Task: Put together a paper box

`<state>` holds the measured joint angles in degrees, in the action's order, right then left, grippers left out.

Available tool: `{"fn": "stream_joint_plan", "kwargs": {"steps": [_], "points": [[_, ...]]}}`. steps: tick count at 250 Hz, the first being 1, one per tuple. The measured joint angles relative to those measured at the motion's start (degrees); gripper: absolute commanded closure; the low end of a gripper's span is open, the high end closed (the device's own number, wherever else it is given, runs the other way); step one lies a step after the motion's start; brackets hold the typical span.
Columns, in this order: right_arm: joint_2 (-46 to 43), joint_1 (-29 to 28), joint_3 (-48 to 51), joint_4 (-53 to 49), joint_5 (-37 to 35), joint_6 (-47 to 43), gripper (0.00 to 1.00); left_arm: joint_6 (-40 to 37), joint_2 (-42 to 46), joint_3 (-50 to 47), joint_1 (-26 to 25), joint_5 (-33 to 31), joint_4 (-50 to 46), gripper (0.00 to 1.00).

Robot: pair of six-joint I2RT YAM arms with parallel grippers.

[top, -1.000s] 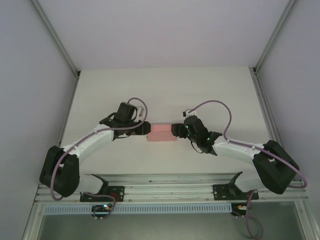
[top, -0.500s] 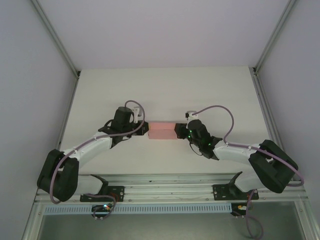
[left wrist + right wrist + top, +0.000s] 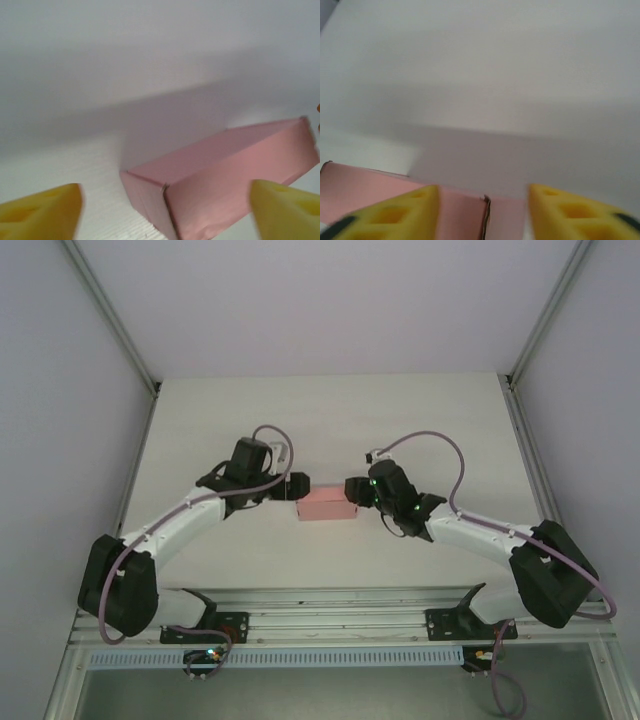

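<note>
The paper box (image 3: 325, 505) is a closed pale pink rectangular box lying flat on the white table. My left gripper (image 3: 296, 487) sits at its left end, jaws wide open. In the left wrist view the box (image 3: 225, 175) lies ahead between the yellow fingertips (image 3: 42, 210), apart from both, and the left gripper (image 3: 165, 212) holds nothing. My right gripper (image 3: 352, 490) hovers at the box's right end. In the right wrist view the box (image 3: 360, 190) shows a seam between the spread fingers (image 3: 575, 212); the right gripper (image 3: 482, 215) is open, not clamped on it.
White table (image 3: 330, 420) with grey enclosure walls on both sides and metal corner posts (image 3: 512, 380). An aluminium rail (image 3: 330, 625) carrying the arm bases runs along the near edge. Free tabletop lies behind the box.
Both grippers were at the box ends half a second ago and the left has since opened wider. The left gripper has risen slightly at the left end; the box stays on the table.
</note>
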<state>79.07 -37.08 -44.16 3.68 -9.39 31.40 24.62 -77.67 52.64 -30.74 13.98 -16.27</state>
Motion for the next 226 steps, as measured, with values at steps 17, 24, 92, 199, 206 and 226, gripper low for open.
{"fn": "stream_joint_plan", "kwargs": {"steps": [17,24,92,199,206,226], "points": [[-0.1,0.8,-3.5,-2.9,0.3,-2.0,0.16,-1.1,0.0,4.2,0.5,-1.4,-2.0,0.0],[-0.2,1.2,-4.6,-3.7,0.8,-3.0,0.07,-1.5,0.0,5.7,0.7,-2.0,-2.5,0.0],[0.9,3.3,-16.6,-17.0,21.6,-34.6,0.0,-3.9,0.3,10.8,6.8,-9.6,-10.1,0.0],[21.4,0.7,-40.5,-45.2,27.1,-75.1,0.0,-3.9,5.1,0.9,14.5,-12.5,-11.8,0.0],[22.7,0.4,-41.8,-46.4,26.6,-76.2,0.0,-3.9,5.5,0.4,14.6,-12.4,-11.7,0.0],[26.8,-0.4,-45.9,-50.3,25.4,-79.2,0.0,-3.8,6.5,-0.8,14.7,-12.3,-11.6,0.0]]}}
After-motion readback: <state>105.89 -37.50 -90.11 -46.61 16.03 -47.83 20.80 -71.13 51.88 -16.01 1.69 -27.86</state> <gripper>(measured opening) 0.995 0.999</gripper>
